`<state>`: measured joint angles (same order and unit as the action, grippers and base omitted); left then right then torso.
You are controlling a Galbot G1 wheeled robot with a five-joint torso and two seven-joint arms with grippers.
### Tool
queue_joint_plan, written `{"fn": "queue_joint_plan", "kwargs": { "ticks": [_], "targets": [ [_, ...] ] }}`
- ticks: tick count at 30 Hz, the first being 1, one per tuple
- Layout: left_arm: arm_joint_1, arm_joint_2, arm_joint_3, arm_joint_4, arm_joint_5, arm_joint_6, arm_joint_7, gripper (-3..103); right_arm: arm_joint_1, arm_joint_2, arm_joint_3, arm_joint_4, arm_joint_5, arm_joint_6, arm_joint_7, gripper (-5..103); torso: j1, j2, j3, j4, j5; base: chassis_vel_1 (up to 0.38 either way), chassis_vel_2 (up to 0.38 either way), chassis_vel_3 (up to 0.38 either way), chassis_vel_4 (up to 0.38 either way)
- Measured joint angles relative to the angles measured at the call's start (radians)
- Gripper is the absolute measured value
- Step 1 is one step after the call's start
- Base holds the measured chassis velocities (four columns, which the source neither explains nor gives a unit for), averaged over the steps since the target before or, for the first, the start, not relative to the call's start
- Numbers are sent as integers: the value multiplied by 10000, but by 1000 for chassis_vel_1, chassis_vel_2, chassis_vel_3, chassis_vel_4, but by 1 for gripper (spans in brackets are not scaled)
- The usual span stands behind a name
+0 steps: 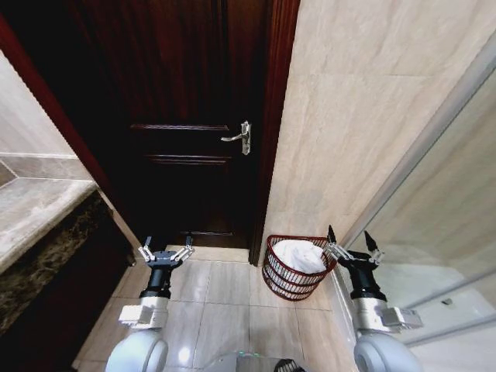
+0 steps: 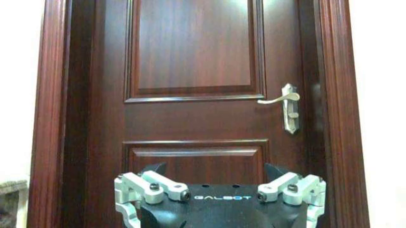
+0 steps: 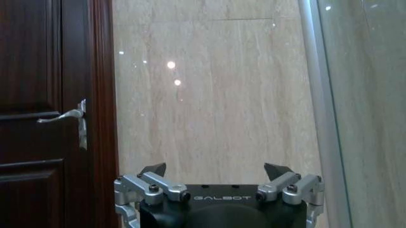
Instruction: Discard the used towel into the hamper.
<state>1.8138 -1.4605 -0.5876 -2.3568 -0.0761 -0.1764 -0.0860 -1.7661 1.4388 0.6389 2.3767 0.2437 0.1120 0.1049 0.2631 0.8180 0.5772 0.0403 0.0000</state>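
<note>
The hamper (image 1: pixel 287 280), a dark red-brown open-weave basket, stands on the floor against the tiled wall, right of the door. A white towel (image 1: pixel 298 256) lies bunched inside it. My right gripper (image 1: pixel 350 240) hangs open and empty just right of the hamper's rim, pointing at the wall; in the right wrist view the right gripper (image 3: pixel 216 170) faces beige tile. My left gripper (image 1: pixel 166 248) is open and empty over the floor to the left, and in the left wrist view the left gripper (image 2: pixel 216 170) faces the door.
A dark wooden door (image 1: pixel 186 116) with a silver lever handle (image 1: pixel 239 136) is shut straight ahead. A stone counter (image 1: pixel 31 209) juts in at the left. A glass shower panel (image 1: pixel 442 225) runs along the right. Beige floor tiles (image 1: pixel 225 287) lie between my arms.
</note>
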Motion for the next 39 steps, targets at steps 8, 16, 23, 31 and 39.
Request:
{"fn": "queue_joint_plan", "kwargs": {
  "ticks": [8,16,23,31,39],
  "targets": [
    [11,17,-9,-30,-4,-39,-1,100,-40,11,-12,26,-6,0,-5,100,144,334,190,0,0,0,0,0,0],
    [16,35,2,-78,-3,-14,0,100,30,-43,-72,64,-41,-38,100,100,291,677,386,0,0,0,0,0,0],
    [11,70,-18,-84,-12,18,-1,100,68,-50,-97,79,-63,-80,115,100,428,987,557,0,0,0,0,0,0],
    [-12,88,-17,-86,-20,57,3,100,98,-63,-97,99,-66,-117,122,100,575,1324,749,0,0,0,0,0,0],
    [-33,112,-29,-63,-37,71,7,100,155,-76,-109,115,-79,-171,150,100,756,1726,970,0,0,0,0,0,0]
  ]
}}
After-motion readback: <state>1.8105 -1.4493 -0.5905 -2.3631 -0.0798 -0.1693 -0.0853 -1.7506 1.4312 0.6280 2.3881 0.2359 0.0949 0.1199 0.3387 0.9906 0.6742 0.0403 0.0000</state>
